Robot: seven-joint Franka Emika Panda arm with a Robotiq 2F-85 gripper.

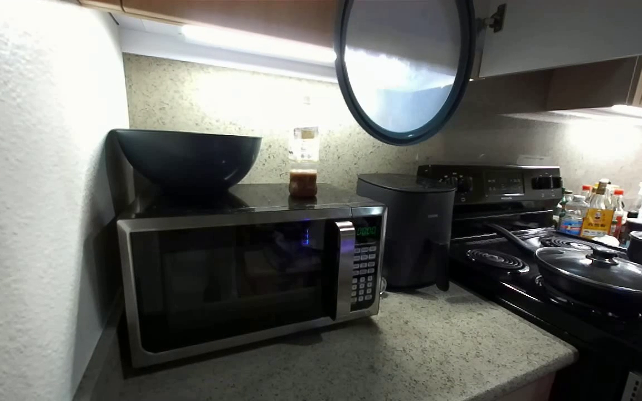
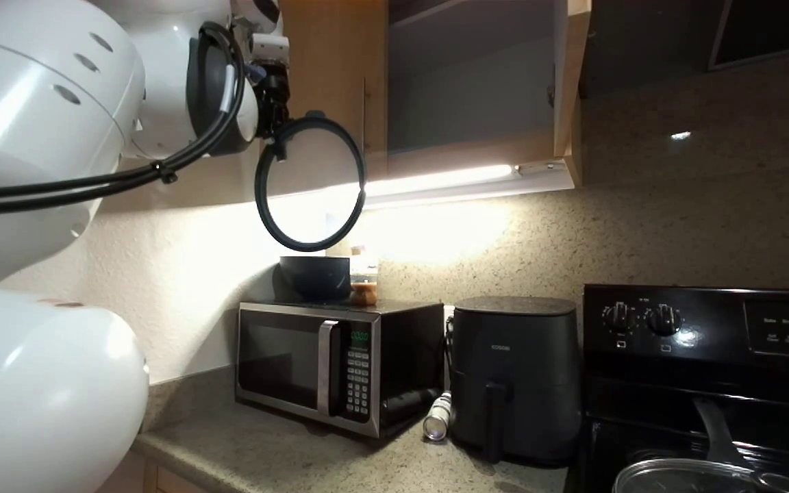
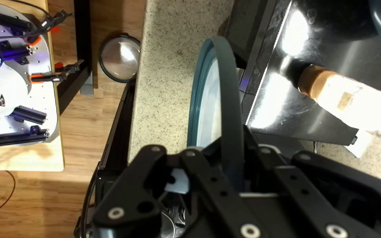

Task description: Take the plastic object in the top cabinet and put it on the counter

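Currently the plastic object (image 1: 404, 67), a round pale disc with a darker blue-grey rim, hangs in the air, its flat face close to upright. The gripper (image 3: 231, 148) is clamped on the object's rim, high on one side as seen in an exterior view, and the white robot arm (image 2: 45, 123) leads up to it. The object is outside the top cabinet (image 2: 463, 156), whose door (image 1: 572, 33) stands wide; a bright light strip (image 2: 442, 181) runs along the cabinet's underside. Well below the object, and apart from it, spreads the speckled counter (image 1: 438, 340). On it sits a microwave (image 1: 232, 273), which carries a deep dark bowl (image 1: 187, 159) and, near that, an upright bottle (image 1: 303, 172) with brown contents. Beside the microwave stands a black air fryer (image 2: 514, 376), with a small cylindrical item (image 2: 437, 416) between the two. Farther along is the black stove (image 1: 491, 207), where a pan (image 1: 594, 298) rests under a clear lid (image 1: 572, 268), and beyond it gathers a cluster of bottles (image 1: 597, 217). In the wrist view, wood-look floor (image 3: 81, 142) shows past the counter's edge.
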